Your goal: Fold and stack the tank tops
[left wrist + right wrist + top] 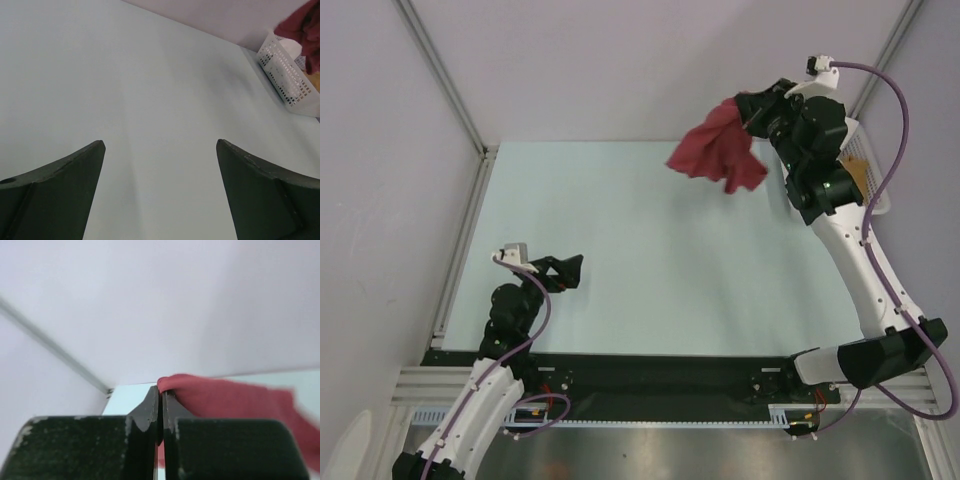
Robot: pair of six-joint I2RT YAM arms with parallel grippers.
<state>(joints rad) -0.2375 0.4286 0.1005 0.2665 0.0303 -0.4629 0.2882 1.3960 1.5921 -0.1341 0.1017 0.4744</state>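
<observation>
A dark red tank top [717,150] hangs bunched in the air over the table's far right. My right gripper [752,112] is shut on its upper edge. In the right wrist view the two black jaws meet with the red cloth [235,395] pinched between them and draped off to the right of my right gripper [161,391]. My left gripper [570,268] hovers low near the front left, open, with nothing between its fingers [75,170]. From the left wrist the red tank top [307,30] shows at the top right corner. A tan-brown top is partly in view in the white basket.
A white mesh basket [287,75] stands at the far right edge of the pale table, mostly behind my right arm [865,175] in the top view. Grey walls with metal rails enclose the back and left sides.
</observation>
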